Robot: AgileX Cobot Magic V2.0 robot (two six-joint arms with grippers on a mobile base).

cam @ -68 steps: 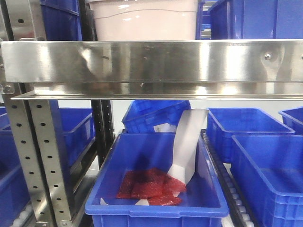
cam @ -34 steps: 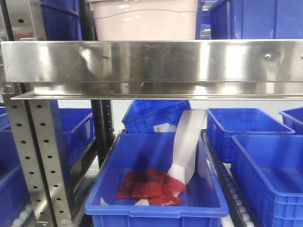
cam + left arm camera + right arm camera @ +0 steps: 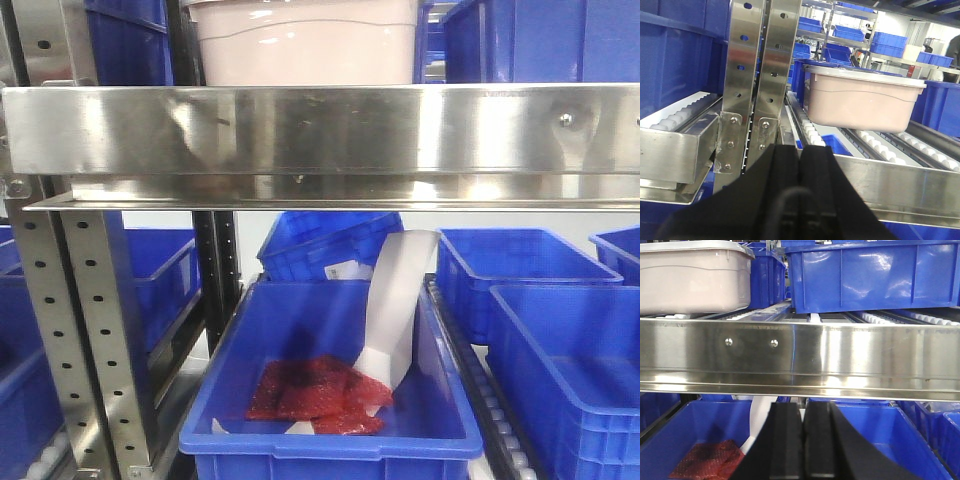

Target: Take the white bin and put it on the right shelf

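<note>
White bin: the white bin (image 3: 305,40) sat on the roller rack (image 3: 880,150) of the upper level, behind the steel front rail (image 3: 320,130); from the left wrist view it rested square on the rollers, upright, with no gripper touching it.
Neighbours above: a large blue crate (image 3: 870,275) stood to the right of it on the same level, near but apart.
Left gripper: the left gripper (image 3: 800,165) had its two black fingers pressed together, holding nothing — it hung below and in front of the rail, well short of the bin.
Right gripper: the right gripper (image 3: 802,440) was likewise drawn together and empty, under the rail, facing the lower level.
Lower level: a blue tray (image 3: 330,440) held red packets (image 3: 315,395) and a white curled sheet (image 3: 395,310); more blue trays stood to the right.
Progress: the bin lay free on the upper rack and both grippers were clear of it — this would suit a bin waiting to be fetched, or one already set down on the right shelf; which shelf counts as the right one could not be settled from these views.
</note>
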